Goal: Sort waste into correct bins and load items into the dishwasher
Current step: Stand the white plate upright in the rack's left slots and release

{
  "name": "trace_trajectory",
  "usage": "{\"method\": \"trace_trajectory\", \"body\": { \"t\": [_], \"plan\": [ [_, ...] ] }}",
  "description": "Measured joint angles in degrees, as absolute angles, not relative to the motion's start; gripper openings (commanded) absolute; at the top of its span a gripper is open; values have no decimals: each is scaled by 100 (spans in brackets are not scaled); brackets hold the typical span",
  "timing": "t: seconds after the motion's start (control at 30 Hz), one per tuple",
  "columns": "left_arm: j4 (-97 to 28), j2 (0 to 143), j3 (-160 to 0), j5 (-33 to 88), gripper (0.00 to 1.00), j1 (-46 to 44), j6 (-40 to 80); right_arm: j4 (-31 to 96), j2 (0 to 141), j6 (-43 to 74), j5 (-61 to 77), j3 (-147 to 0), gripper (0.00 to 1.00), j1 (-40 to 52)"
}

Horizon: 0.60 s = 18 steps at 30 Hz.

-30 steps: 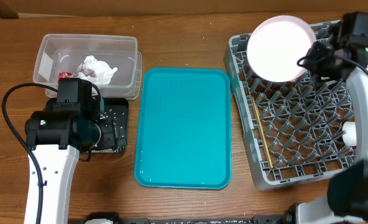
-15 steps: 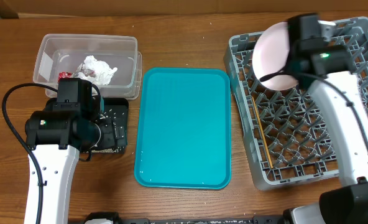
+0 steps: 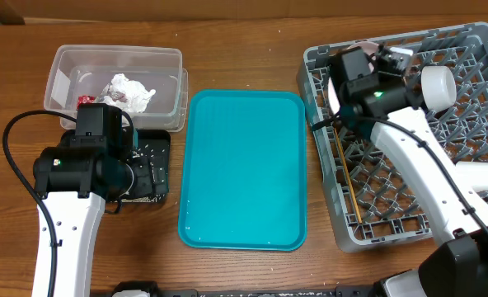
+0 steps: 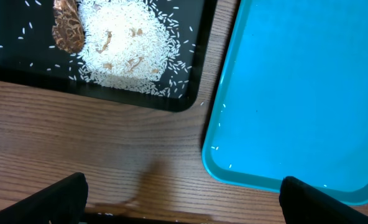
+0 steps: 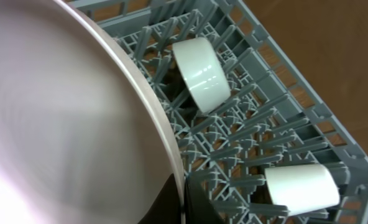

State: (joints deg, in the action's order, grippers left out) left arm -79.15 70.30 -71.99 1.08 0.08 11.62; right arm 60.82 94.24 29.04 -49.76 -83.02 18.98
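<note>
While my right gripper (image 5: 181, 202) is clamped on the rim of the plate (image 5: 66, 112), I see that plate standing on edge near the far left corner of the rack (image 3: 409, 198), with a white cup (image 5: 201, 65) lying nearby. My left gripper (image 4: 184, 208) hangs with its jaws wide apart over the table (image 4: 78, 143), between the black tray (image 4: 10, 37) of rice (image 4: 125, 46) and the teal tray (image 4: 308, 93).

Bright, even light; close plate (image 5: 59, 112) looks blurred, perhaps motion.

A teal serving tray (image 3: 244, 169) lies on the wooden table (image 3: 244, 49).
</note>
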Motion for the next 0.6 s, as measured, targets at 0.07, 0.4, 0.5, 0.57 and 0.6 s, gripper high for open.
{"method": "trace_trajectory", "body": {
  "t": [0.07,0.4,0.5,0.57,0.6],
  "plan": [
    [-7918,7030,-7196,108,100,8,1162,5990,9424,2930,-4978,-8206,4,1977],
    [-7915,7030,-7199,108,100,8,1162,5957,9424,3065,-4805,-7990,4,2281],
    [-7915,7030,-7199,108,100,8,1162,5966,9424,3089,-4639,-7990,4,2351],
    [-7915,7030,-7199,108,100,8,1162,5959,9424,3116,-4519,-7990,4,2368],
    [-7918,7030,-7199,108,100,8,1162,5957,9424,3127,-4462,-7990,6,2368]
  ]
}}
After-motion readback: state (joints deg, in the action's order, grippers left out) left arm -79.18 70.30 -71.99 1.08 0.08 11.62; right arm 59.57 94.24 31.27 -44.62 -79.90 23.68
